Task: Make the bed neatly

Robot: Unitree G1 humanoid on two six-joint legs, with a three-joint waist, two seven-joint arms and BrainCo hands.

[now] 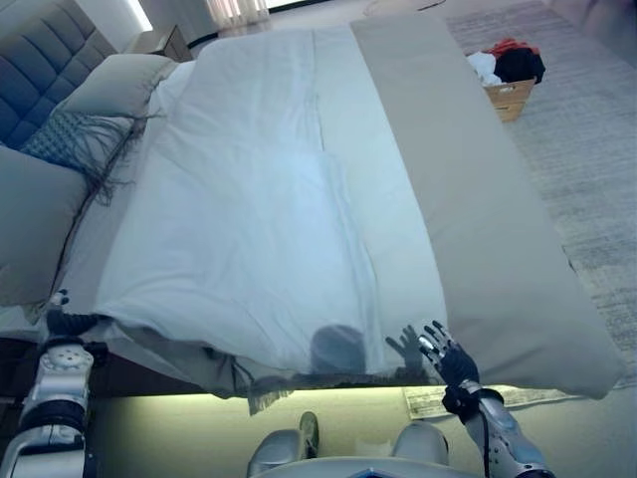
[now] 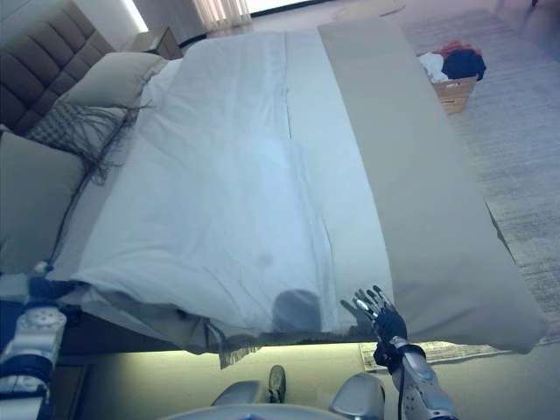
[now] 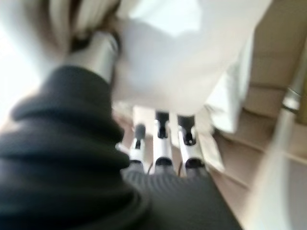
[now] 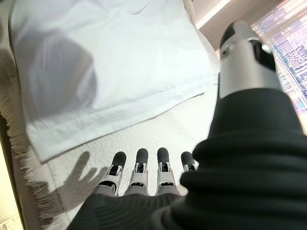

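A white duvet lies spread over the bed, with a few long creases down its middle. A beige cover runs along the bed's right part. My right hand hovers open at the near edge, where the duvet's corner meets the beige cover. In the right wrist view its fingers are straight above the beige cover, just short of the duvet's hem. My left hand is at the bed's near left corner, under the duvet's edge. Its fingers reach straight toward the white cloth.
Two grey pillows and a fringed cushion lie against the tufted headboard at the left. A basket of clothes stands on the rug beyond the bed. A nightstand is at the far corner.
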